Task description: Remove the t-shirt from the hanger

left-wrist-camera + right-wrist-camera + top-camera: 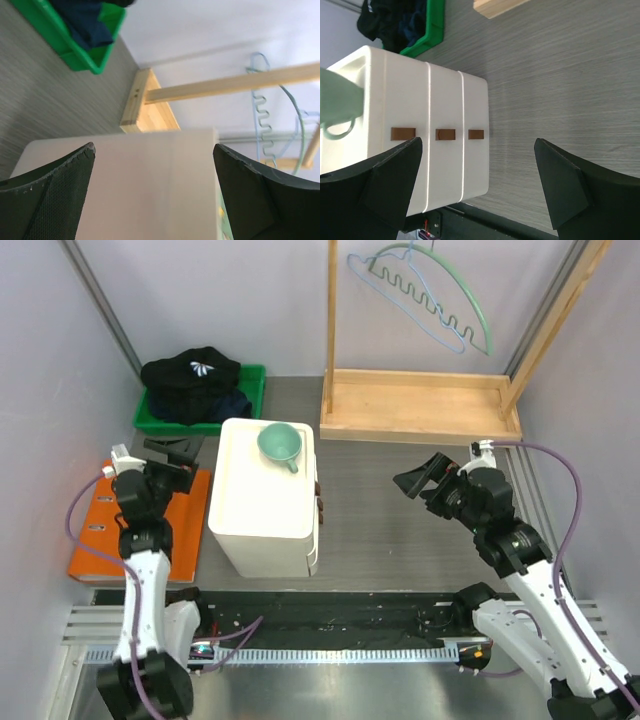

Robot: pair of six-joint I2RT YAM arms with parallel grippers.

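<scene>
Top view: dark t-shirt [190,373] bundled in the green bin [255,378] at eleven o'clock, well apart from the two bare hangers [450,328] hooked on the wooden rack [420,405] at one o'clock. White drawer unit [265,500] at centre, teal cup [280,443] on top. Open grey floor between its right edge and the right gripper [425,478], spread wide and holding nothing. Left gripper [180,465] likewise released, just beside the unit's left edge, above the orange binder [95,530]. Left wrist view: fingers [50,190] far apart, unit's top edge between them, bin corner at eleven. Right wrist view: jaws wide, drawer fronts at nine, bare floor at three.
</scene>
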